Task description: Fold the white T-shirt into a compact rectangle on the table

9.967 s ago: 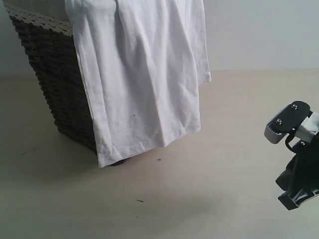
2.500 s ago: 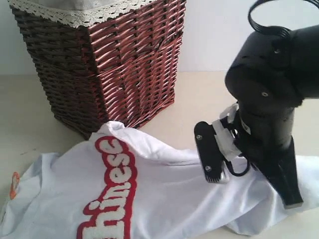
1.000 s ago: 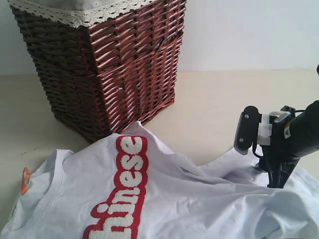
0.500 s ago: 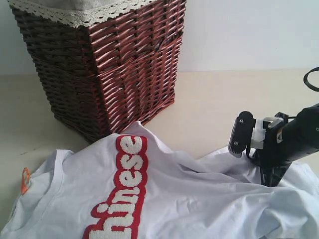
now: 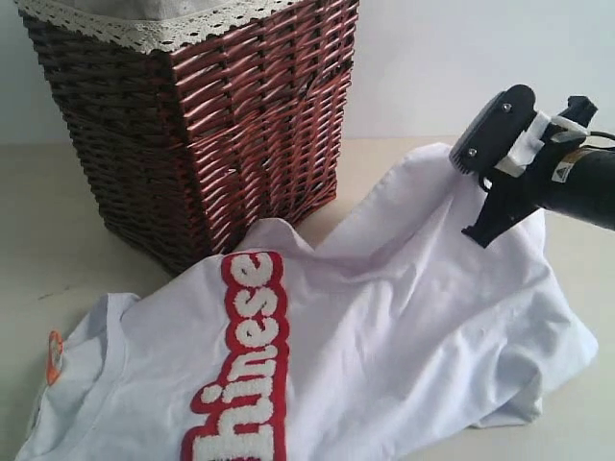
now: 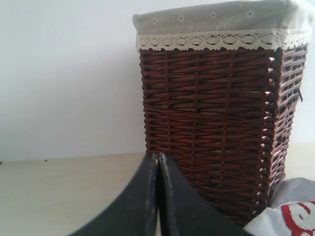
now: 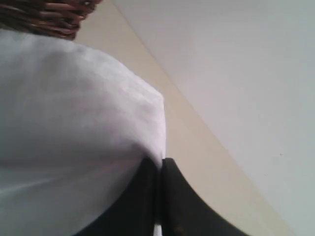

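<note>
My right gripper (image 7: pixel 158 167) pinches the white T-shirt (image 5: pixel 384 317) edge beside the wicker basket (image 5: pixel 211 134); left gripper (image 6: pixel 157 196) pressed together, empty. Thin pinch, cloth may slip.

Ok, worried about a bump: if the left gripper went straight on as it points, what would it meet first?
Probably the wicker basket, right ahead of the shut left gripper; depth is unclear.

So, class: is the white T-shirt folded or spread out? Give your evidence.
Spread out, not folded: the white T-shirt lies rumpled on the table, lettering up, with one edge pinched and raised in the right gripper.
</note>
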Robot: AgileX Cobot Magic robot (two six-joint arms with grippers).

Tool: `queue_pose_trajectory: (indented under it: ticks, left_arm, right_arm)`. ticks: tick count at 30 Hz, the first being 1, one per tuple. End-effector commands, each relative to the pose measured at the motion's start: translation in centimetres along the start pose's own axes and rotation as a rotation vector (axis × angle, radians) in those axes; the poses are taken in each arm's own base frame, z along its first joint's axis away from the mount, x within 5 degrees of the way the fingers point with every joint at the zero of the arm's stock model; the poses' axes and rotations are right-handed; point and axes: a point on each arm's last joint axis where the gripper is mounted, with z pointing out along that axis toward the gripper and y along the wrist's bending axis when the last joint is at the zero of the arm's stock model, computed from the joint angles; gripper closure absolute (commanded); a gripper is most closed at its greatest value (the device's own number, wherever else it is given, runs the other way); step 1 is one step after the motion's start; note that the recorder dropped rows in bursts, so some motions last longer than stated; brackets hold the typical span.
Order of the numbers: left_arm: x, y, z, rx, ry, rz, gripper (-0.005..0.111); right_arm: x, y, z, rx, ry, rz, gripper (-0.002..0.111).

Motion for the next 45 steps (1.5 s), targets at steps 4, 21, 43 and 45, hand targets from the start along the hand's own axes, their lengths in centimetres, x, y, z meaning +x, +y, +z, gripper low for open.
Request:
queue_pose_trajectory:
  ticks: [4,21,43,45]
  left_arm:
    - [-0.1,0.0,-0.1,0.002,-0.009,-0.008,0.107]
    - [-0.1,0.0,-0.1,0.002,-0.009,-0.008,0.107]
    - [-0.1,0.0,-0.1,0.002,-0.009,-0.008,0.107]
    - [-0.1,0.0,-0.1,0.002,-0.009,-0.008,0.107]
  right_arm:
    - [1.3,-2.2,5.3,0.168,0.077,0.141,0.106]
    - [-1.1,-3.5,5.2,0.037,0.13,0.332,0.058]
    - [4.8,5.8,-6.8,-0.915,0.289,-0.555,0.055]
    - [5.1,6.0,-6.6,-0.894,0.292,-0.562,0.055]
